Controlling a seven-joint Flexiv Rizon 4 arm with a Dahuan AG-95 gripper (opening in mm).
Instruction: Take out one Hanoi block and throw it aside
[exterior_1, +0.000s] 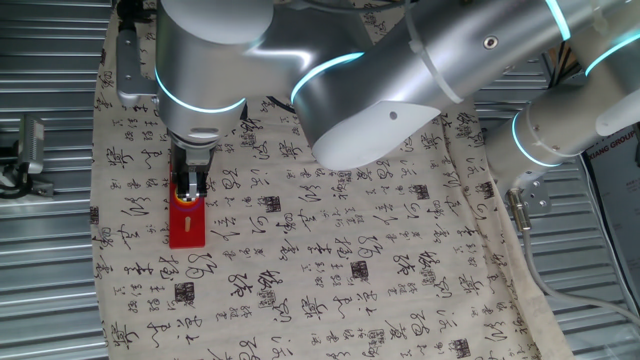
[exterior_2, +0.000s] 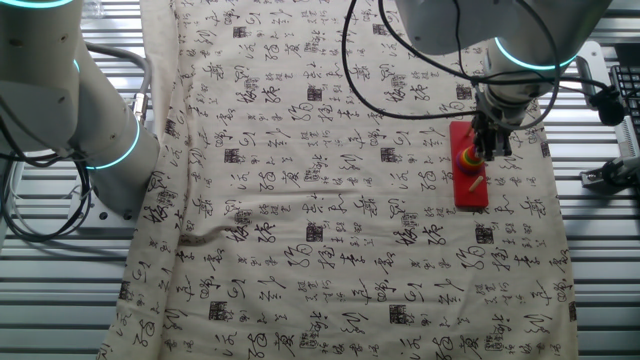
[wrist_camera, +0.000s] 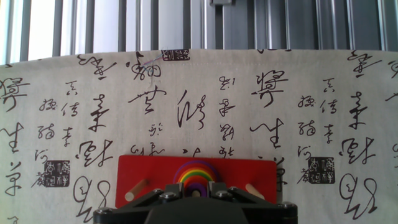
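Note:
The Hanoi block (wrist_camera: 196, 185) is the small purple ring on top of a rainbow stack of rings (wrist_camera: 196, 169) on the middle peg of a red base (wrist_camera: 149, 169). In the hand view my gripper (wrist_camera: 196, 190) is down over the stack, one finger close against each side of the purple ring, which still sits on the stack. In one fixed view the gripper (exterior_1: 189, 190) stands upright over the red base (exterior_1: 187, 230). In the other fixed view it (exterior_2: 482, 155) hides most of the stack (exterior_2: 467, 157).
The base has a bare wooden peg on each side (wrist_camera: 135, 190) (wrist_camera: 254, 190). It lies on a cloth with black calligraphy (exterior_1: 330, 270) over a slatted metal table (exterior_1: 45, 260). The cloth's edge (wrist_camera: 199, 51) is just beyond the base. The arm's links (exterior_1: 400, 80) hang above the cloth.

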